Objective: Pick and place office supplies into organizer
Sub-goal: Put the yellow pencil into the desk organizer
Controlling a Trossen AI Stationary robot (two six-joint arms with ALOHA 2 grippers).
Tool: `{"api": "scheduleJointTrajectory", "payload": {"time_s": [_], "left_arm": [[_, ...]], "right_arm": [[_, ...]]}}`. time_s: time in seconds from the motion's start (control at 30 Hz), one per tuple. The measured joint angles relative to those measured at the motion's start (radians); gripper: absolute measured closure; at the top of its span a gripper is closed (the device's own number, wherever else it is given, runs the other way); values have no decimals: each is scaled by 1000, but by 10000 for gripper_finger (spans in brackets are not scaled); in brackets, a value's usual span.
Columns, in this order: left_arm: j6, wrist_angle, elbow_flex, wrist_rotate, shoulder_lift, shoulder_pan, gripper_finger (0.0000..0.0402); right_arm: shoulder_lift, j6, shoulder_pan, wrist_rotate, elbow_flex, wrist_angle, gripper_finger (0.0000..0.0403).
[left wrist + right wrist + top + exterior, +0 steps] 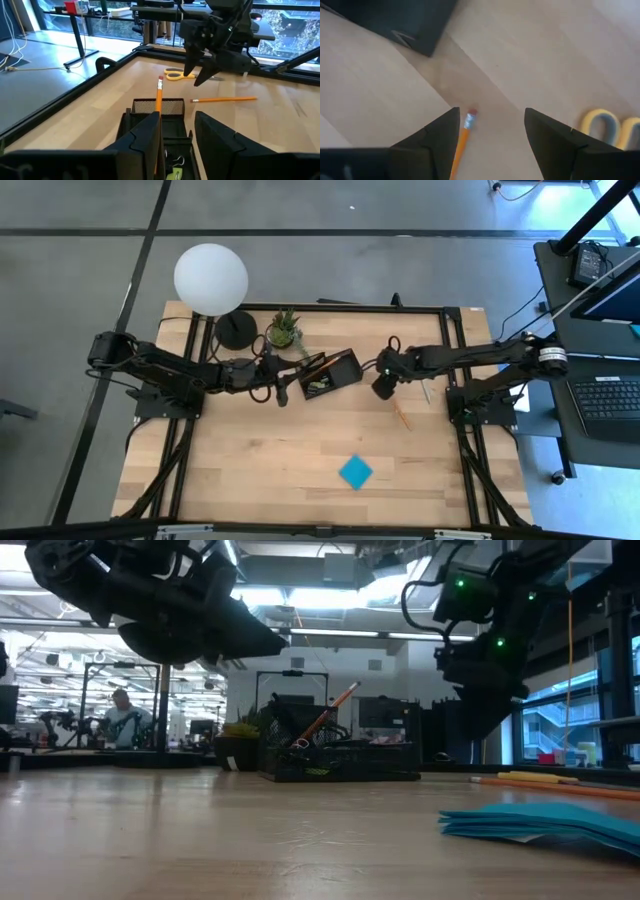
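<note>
The black mesh organizer (pixel 338 370) sits on the table right of centre at the far side. An orange pencil (pixel 159 95) stands slanted inside it, eraser end up, also seen in the low view as the pencil (pixel 333 708). My left gripper (pixel 177 120) is open and hovers just left of the organizer (pixel 158 106), clear of that pencil. My right gripper (pixel 492 125) is open and points down above a second orange pencil (pixel 465 131) lying on the table, its eraser end between the fingers. Yellow-handled scissors (pixel 610 125) lie nearby. A blue sticky-note pad (pixel 355 471) lies toward the near edge.
A small potted plant (pixel 283 330) and a round black lamp base (pixel 237 330) with a white globe (pixel 210 277) stand at the far edge, left of the organizer. Small clips and a yellow item (pixel 172 172) lie inside the organizer. Bare wood (pixel 250 460) spreads toward the near side.
</note>
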Motion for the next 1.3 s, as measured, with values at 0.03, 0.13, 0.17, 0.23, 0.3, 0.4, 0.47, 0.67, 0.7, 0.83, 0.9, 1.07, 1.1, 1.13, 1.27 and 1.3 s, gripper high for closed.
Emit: {"api": "scheduleJointTrajectory", "payload": {"time_s": [0.03,0.13,0.17,0.23,0.3,0.4,0.47,0.67,0.7,0.83,0.9,1.07,1.1,1.13,1.27,1.3], "left_arm": [[-1,-2,0,0,0,0,285],[-1,-15,0,0,0,0,286],[-2,-15,0,0,0,0,285],[-12,-16,0,0,0,0,284],[-15,-16,0,0,0,0,284],[-16,-16,0,0,0,0,286],[-16,-16,0,0,0,0,287],[-16,-16,0,0,0,1,286],[-16,-16,0,0,0,1,286],[-16,-16,0,0,0,1,289],[-16,-16,0,0,0,1,290],[-16,-28,1,-1,0,1,288],[-16,-31,1,0,0,1,288],[-16,-36,1,0,0,1,289],[-17,-39,1,0,0,1,292],[-17,-39,1,0,0,1,292]], "right_arm": [[7,1,0,-5,0,11,179],[42,0,0,-16,0,35,179],[58,0,-1,-16,0,33,179],[91,-2,-5,-20,0,33,179],[117,-2,-12,-44,0,31,179],[143,-2,-26,-68,0,31,180],[153,-2,-36,-68,0,32,180],[156,-3,-58,-101,0,43,182],[156,-3,-58,-107,0,50,184],[169,-3,-59,-157,0,72,198],[185,-4,-58,-173,7,71,207],[228,-31,-58,-172,38,68,228],[236,-32,-58,-172,44,68,231],[244,-33,-58,-172,51,68,234],[279,-50,-70,-177,74,55,241],[285,-51,-74,-179,78,48,242]]}}
